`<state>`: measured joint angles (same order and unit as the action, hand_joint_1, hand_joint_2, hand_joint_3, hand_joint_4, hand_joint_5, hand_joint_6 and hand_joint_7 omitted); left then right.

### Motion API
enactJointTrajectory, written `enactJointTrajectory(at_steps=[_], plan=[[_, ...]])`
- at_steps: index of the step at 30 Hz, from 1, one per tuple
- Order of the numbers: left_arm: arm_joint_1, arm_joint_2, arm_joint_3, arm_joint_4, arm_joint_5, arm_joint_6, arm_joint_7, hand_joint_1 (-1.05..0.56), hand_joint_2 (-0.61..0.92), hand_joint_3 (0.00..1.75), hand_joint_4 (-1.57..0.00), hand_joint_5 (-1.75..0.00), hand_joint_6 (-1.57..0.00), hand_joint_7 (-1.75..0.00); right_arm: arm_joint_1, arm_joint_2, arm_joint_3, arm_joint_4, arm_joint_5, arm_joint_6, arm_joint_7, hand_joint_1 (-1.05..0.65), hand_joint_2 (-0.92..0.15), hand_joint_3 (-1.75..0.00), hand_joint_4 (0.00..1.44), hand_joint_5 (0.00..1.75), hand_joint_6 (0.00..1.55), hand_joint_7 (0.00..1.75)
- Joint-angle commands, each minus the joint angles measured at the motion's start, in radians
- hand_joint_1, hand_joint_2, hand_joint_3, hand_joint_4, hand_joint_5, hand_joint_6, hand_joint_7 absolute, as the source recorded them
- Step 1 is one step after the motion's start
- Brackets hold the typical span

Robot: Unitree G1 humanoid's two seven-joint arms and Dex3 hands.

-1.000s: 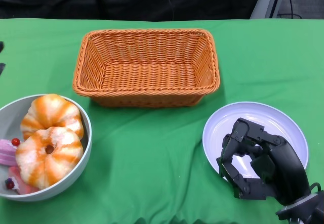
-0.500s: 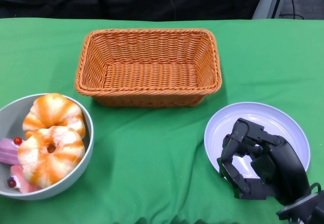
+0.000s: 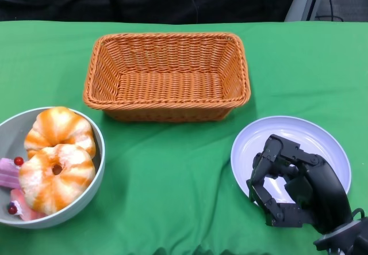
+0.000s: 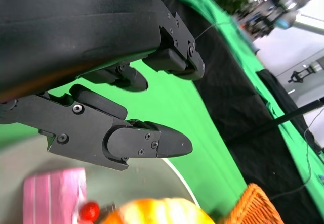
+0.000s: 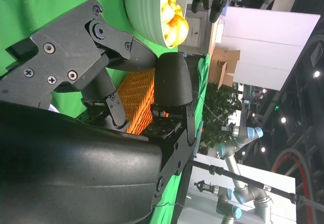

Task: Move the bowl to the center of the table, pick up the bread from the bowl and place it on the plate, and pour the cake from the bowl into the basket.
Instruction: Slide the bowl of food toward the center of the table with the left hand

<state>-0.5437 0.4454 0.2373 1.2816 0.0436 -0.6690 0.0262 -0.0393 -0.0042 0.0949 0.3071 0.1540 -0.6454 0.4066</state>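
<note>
Head view: bowl (image 3: 99,151) with bread (image 3: 56,177), cake (image 3: 8,172); empty-looking basket (image 3: 167,75).

The surface (image 3: 178,174) is covered in bright, plain green cloth, with a black backdrop beyond its far edge. The wicker basket (image 3: 167,75) is orange-brown, its woven strands making a fine ribbed pattern across walls and floor. The bowl (image 3: 96,168) is pale grey-green. In it, two round breads (image 3: 56,177) are cream-white streaked with orange stripes running out from their centres, like pumpkin segments. The cake (image 3: 9,173) beside them is pink, banded with lighter stripes in the left wrist view, and topped with small glossy red berries. The plate (image 3: 299,137) is pale lavender-white, plain. The right hand (image 3: 287,189) is matte black, as are the fingers (image 4: 147,145) of the left hand (image 4: 101,82).
</note>
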Motion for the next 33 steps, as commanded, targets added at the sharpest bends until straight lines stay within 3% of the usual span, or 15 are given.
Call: enactJointTrajectory(at_steps=[1,10,15,33], plan=[[-0.013,-0.007,0.014,0.006,-0.027,0.020,-0.040,-0.61,0.92,0.44,-0.33,0.00,-0.31,0.00,-0.005,-0.011,-0.014,0.003,0.002,-0.001,-0.005,-0.19,-0.48,-1.12,0.77,1.75,0.60,1.61],[-0.021,-0.051,0.063,0.002,-0.103,0.114,-0.109,-0.57,0.92,0.53,-0.26,0.00,-0.23,0.00,-0.007,-0.011,-0.013,0.007,-0.002,0.000,-0.010,-0.18,-0.47,-1.13,0.76,1.75,0.60,1.59],[-0.027,-0.081,0.102,-0.011,-0.167,0.139,-0.165,-0.63,0.92,0.47,-0.24,0.00,-0.23,0.00,-0.010,-0.011,-0.014,0.014,-0.001,-0.007,-0.009,-0.18,-0.47,-1.12,0.76,1.75,0.60,1.59],[0.004,-0.170,0.033,-0.053,-0.129,0.072,-0.133,-0.66,0.92,0.46,-0.44,-0.07,-0.38,-0.04,-0.011,-0.011,-0.013,0.017,0.008,0.004,-0.005,-0.20,-0.48,-1.09,0.76,1.75,0.60,1.59]])
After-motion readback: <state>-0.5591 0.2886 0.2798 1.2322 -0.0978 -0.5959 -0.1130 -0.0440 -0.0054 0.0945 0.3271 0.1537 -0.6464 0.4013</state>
